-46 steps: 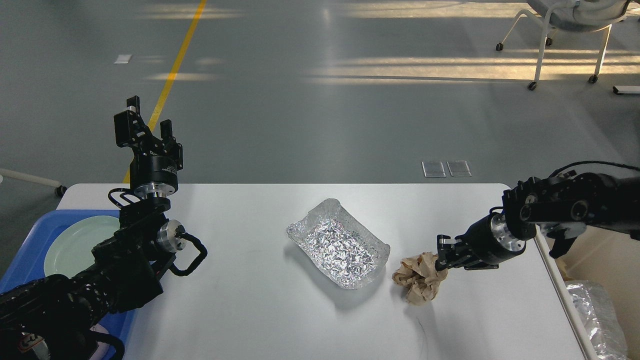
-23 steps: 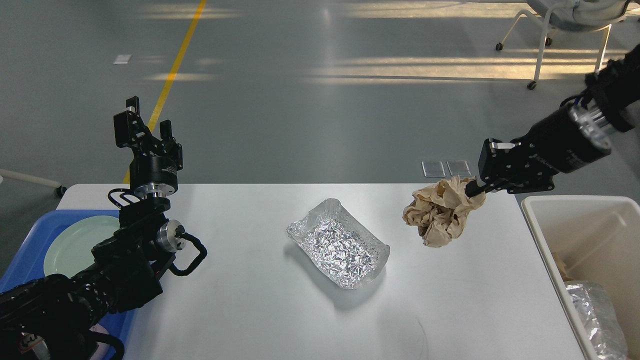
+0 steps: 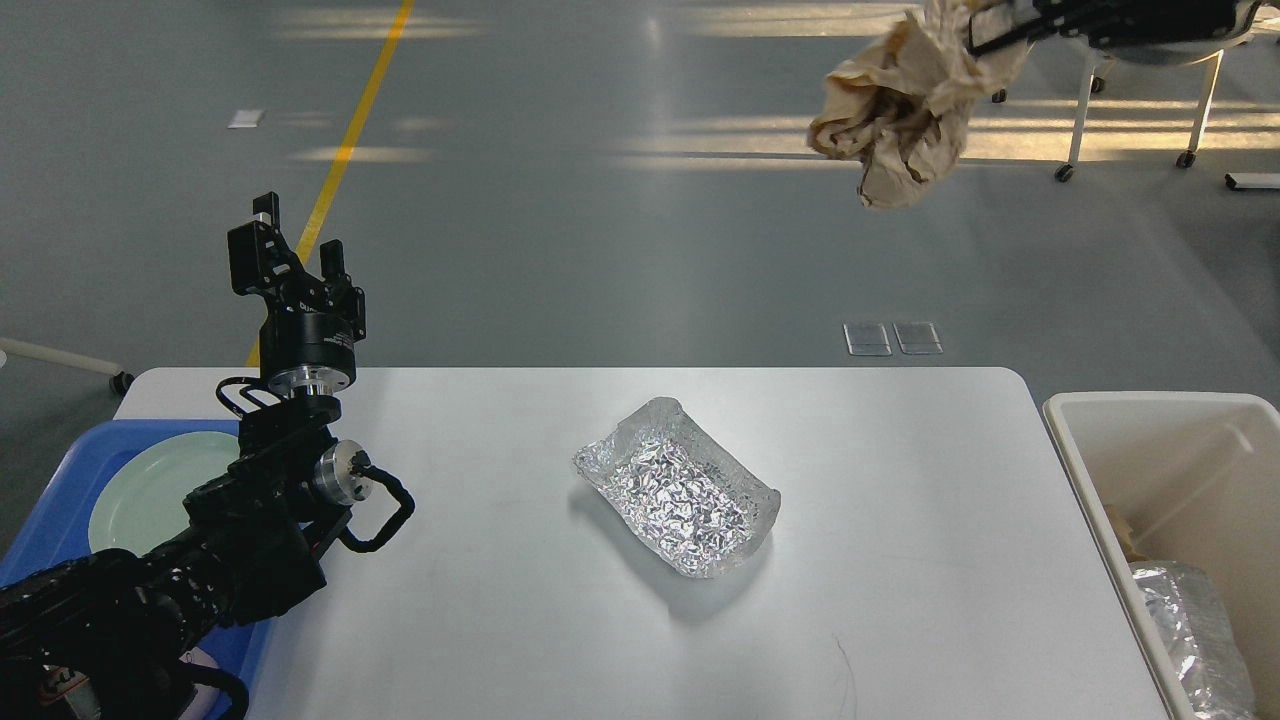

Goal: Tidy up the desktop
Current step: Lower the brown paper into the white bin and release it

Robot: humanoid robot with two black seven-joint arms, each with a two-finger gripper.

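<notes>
at the far left a blue tray point(image 3: 60, 480) sits at the desk's edge with a pale green plate point(image 3: 150, 490) in it. just beside it the left gripper point(image 3: 290, 258) points roughly level over the rear left corner, fingers spread and holding nothing, exactly where it was a second ago.

the desktop point(image 3: 500, 620) fills the lower middle of the view, white and matte, and only one loose thing is left on it: a crumpled foil tray point(image 3: 680, 500), lying near the centre, open side up.

the change is on the right. a second ago the brown paper wad point(image 3: 905, 95) lay on the desk beside the foil tray, pinched by the right arm; now it hangs high above the far edge, near the top of the view. the right gripper point(image 3: 985, 35) is clamped on its upper corner (i judge this from how the paper hangs — the fingers are mostly cut off by the frame).

below and to the right waits the white bin point(image 3: 1150, 440), already holding foil and paper scraps. the wad probably goes there next — then the foil tray.
</notes>
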